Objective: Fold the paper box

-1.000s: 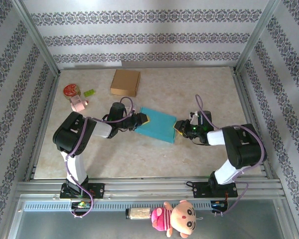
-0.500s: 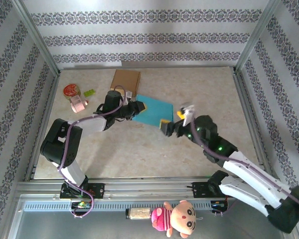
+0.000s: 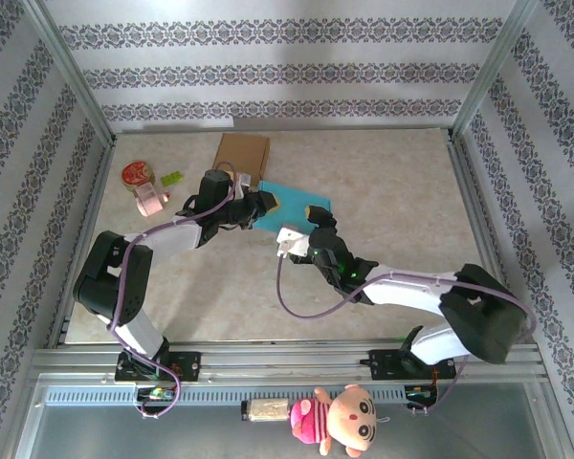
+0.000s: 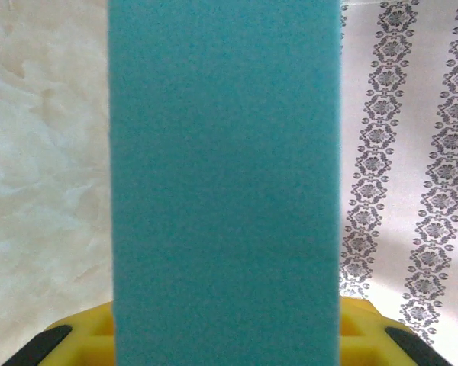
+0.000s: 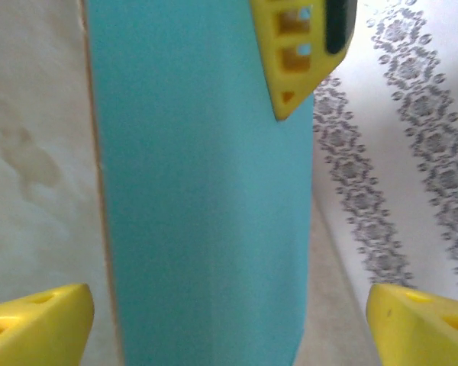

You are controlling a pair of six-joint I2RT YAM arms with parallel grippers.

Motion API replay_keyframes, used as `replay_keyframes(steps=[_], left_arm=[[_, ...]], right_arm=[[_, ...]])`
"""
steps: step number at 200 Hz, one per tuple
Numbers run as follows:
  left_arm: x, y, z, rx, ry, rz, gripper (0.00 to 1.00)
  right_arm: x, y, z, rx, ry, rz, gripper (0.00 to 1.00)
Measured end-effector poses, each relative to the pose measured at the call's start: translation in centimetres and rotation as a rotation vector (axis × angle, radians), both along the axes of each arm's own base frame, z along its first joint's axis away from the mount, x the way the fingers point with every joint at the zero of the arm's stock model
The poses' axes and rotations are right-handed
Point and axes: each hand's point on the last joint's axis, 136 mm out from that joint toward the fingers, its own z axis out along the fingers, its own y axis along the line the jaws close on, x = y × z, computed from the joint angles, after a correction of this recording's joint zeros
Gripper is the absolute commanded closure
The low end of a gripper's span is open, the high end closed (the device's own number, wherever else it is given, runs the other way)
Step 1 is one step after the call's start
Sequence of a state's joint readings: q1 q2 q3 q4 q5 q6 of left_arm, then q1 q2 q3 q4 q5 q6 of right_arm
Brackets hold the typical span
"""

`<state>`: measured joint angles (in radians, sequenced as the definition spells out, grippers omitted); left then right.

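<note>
At the bottom centre of the top view, a pink doll [image 3: 333, 418] lies on the front rail. Above it the right arm stretches up and left to mid-frame, where the right gripper [image 3: 316, 218] sits at the lower right edge of the teal paper box [image 3: 292, 203]. In the right wrist view its yellow fingertips [image 5: 34, 320] stand wide apart, released, with the flattened sheet between them. The left gripper [image 3: 266, 205] comes in from the left and is clenched on the sheet's left edge. The paper box is just left of the centre of the table [image 3: 402, 182]. Beyond it, very close, lies a brown cardboard box [image 3: 241, 156]. Further left sit a red round object [image 3: 137, 174], a pink object [image 3: 151, 201] and a green piece [image 3: 172, 178].
</note>
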<state>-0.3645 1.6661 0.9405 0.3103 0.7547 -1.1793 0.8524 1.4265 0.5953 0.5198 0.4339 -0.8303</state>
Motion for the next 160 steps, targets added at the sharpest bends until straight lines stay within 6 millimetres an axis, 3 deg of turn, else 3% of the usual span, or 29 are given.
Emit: replay_keyframes(steps=[23,49,82,106,124,140,160], left_arm=[[0.3,0.2,0.4,-0.023,0.016,0.018,0.73],[0.6,0.4,0.9,-0.064,0.035,0.029,0.71],[0.6,0.2,1.7,-0.091,0.014,0.014,0.43],[0.9,1.4,2.6,-0.063,-0.038,0.047,0.34],[1.1,4.2,5.2,0.014,-0.150,0.116,0.32],[1.0,7.3,8.8,0.118,-0.302,0.192,0.29],[-0.1,10.3,13.8,0.286,-0.542,0.260,0.29]], right_arm=[[1.0,-0.1,0.3,-0.016,-0.046,-0.005,0.44],[1.2,0.2,0.5,-0.034,-0.076,0.009,0.54],[0.6,-0.1,0.9,-0.042,-0.054,0.028,0.61],[-0.6,-0.7,2.2,0.014,0.060,0.078,0.63],[-0.4,-1.7,4.8,0.128,0.182,0.104,0.63],[0.3,-2.6,7.2,0.202,0.295,0.120,0.64],[0.7,-2.5,8.2,0.196,0.450,0.148,0.68]])
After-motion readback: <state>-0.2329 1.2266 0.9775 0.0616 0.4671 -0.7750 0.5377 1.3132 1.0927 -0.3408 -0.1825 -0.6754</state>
